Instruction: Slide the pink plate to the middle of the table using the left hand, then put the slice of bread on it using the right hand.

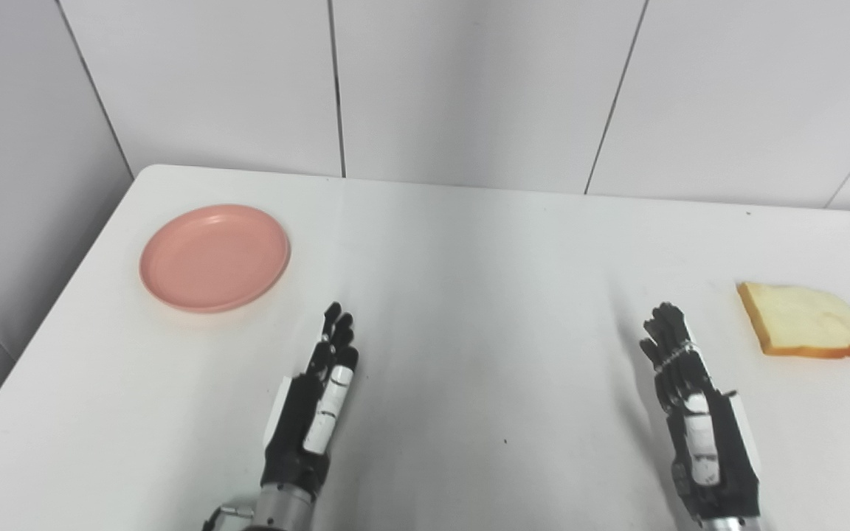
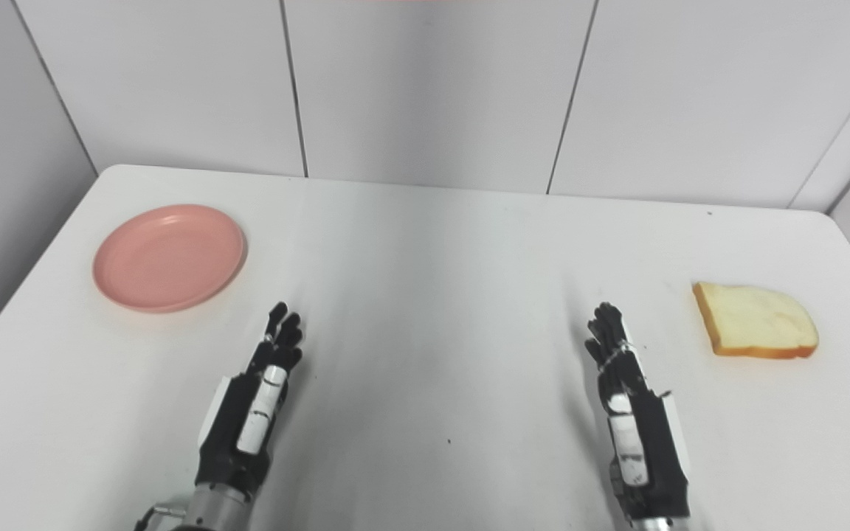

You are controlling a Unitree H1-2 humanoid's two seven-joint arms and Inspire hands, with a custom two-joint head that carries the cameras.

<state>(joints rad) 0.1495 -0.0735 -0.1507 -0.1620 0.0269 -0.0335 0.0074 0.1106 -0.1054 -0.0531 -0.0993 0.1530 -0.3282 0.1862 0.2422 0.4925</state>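
In the left eye view, the round pink plastic plate (image 1: 215,257) lies empty at the far left of the white table (image 1: 469,280), well apart from the left hand (image 1: 314,402), which is empty with fingers extended. It looks light, stiff and slippery; pressing on its rim should slide it.

In the right eye view, the slice of white bread (image 2: 755,321) lies far right, near the empty, open-fingered right hand (image 2: 635,420). It is probably soft; pinch gently at the crust.
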